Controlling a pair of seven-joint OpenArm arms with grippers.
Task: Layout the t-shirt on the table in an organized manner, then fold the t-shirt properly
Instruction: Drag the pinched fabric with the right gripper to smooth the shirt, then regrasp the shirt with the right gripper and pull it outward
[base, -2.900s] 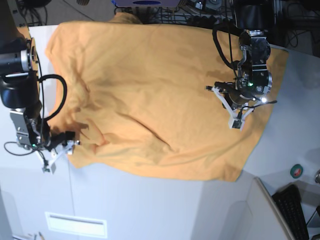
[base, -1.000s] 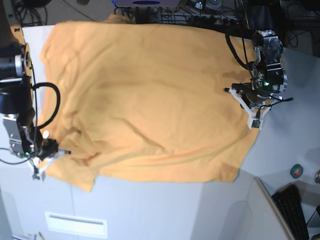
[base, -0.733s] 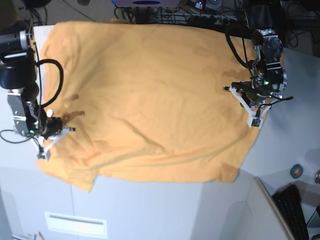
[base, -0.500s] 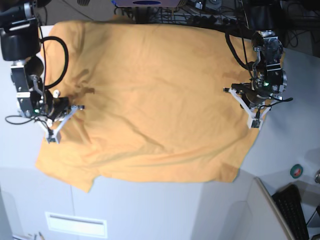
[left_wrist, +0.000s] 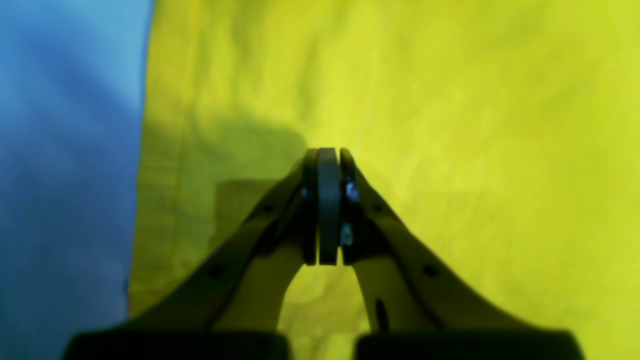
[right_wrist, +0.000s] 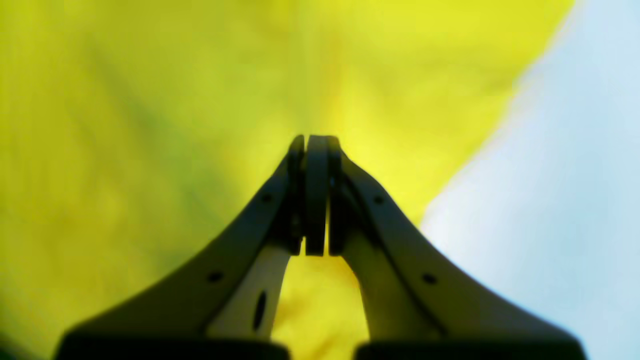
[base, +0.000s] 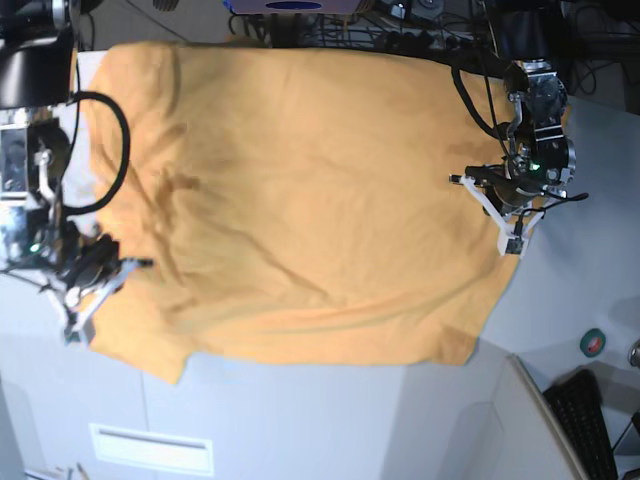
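Both grippers pressed together: left gripper (base: 512, 240) over t-shirt (base: 300, 190) edge, right gripper (base: 75, 325) pinching opposite edge. Orange-yellow t-shirt spread wide, lightly wrinkled, on white table (base: 300, 420).

Left gripper (left_wrist: 327, 207) and right gripper (right_wrist: 315, 197) — jaws fully closed

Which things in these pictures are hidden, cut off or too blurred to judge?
- Printed lettering: not seen in any view; the t-shirt shows only plain fabric.
- Far shirt edge: base view, partly hidden by an arm at the top.
- Whether the left gripper pinches cloth: wrist views blurred, fingers pressed together.
- Table: mostly covered by the shirt.
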